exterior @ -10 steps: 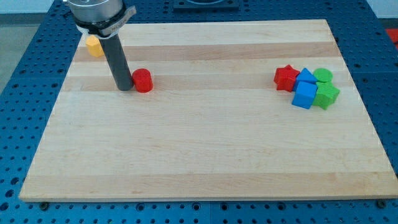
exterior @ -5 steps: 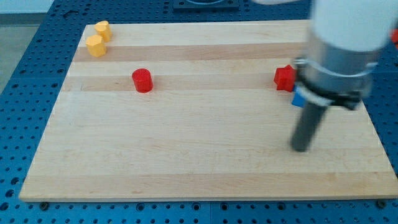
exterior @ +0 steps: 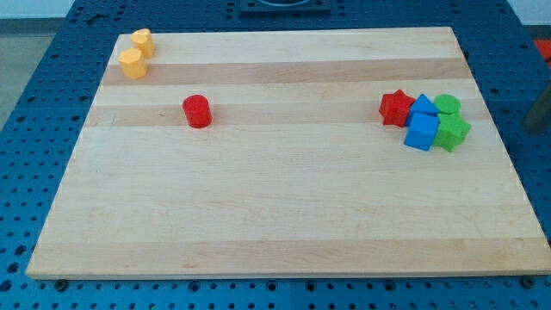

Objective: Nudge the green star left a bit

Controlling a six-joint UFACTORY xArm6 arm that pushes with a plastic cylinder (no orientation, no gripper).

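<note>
Left of green star [exterior: 452, 132], touching: blue cube [exterior: 421, 132].

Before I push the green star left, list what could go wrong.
1. The green star block touches the blue cube block on its left, so a leftward nudge would likely drag that along.
2. The green round block sits tight above it and may shift.
3. My tip is barely visible at the view's right edge, so the approach is unconfirmed.
</note>
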